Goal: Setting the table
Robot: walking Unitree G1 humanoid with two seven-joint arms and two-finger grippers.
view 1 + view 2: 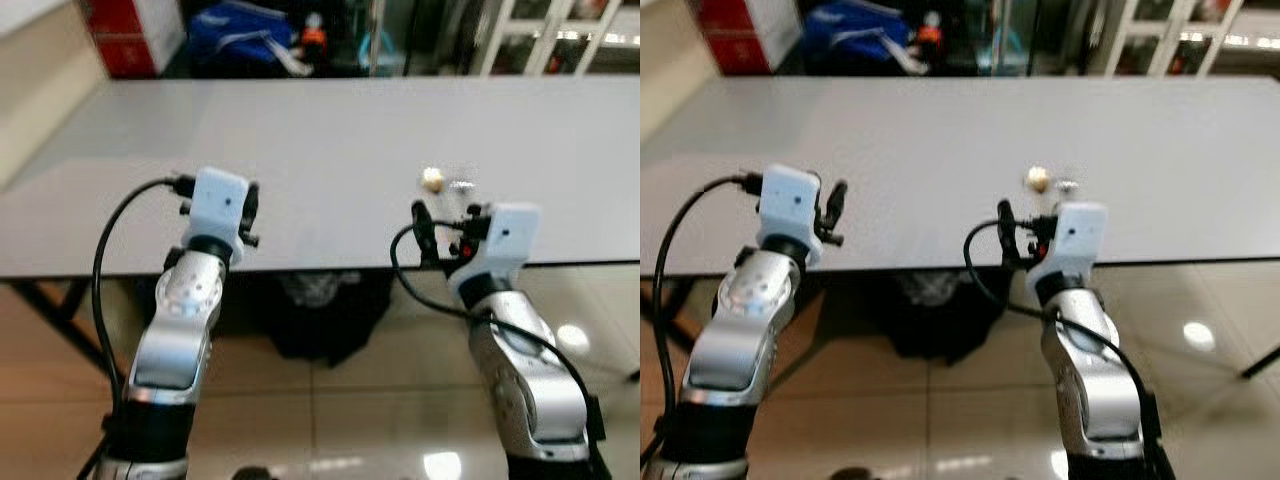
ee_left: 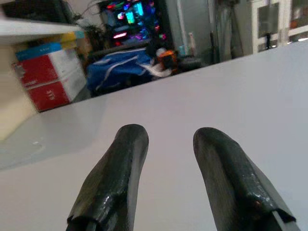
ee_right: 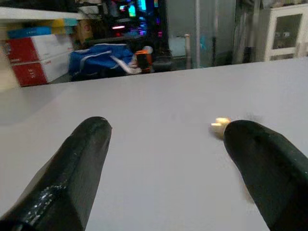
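Note:
A long grey table [image 1: 320, 130] lies before me. On it, right of the middle, sits a small cream-coloured object [image 1: 432, 178], too small and blurred to identify, with a faint clear shape beside it. My right gripper [image 1: 447, 225] hovers at the near table edge just short of that object. In the right wrist view its fingers [image 3: 86, 144] are spread wide, with nothing between them, and the cream object [image 3: 220, 126] lies just ahead by one fingertip. My left gripper [image 1: 250, 205] is at the near edge further left, open, over bare tabletop [image 2: 216, 96].
Beyond the table's far edge stand a blue bag [image 1: 240, 35], red boxes [image 1: 125, 40] and a white glass-door cabinet [image 1: 560, 35]. A dark bundle [image 1: 320, 310] sits under the table on the tiled floor. Black table legs slant down at both ends.

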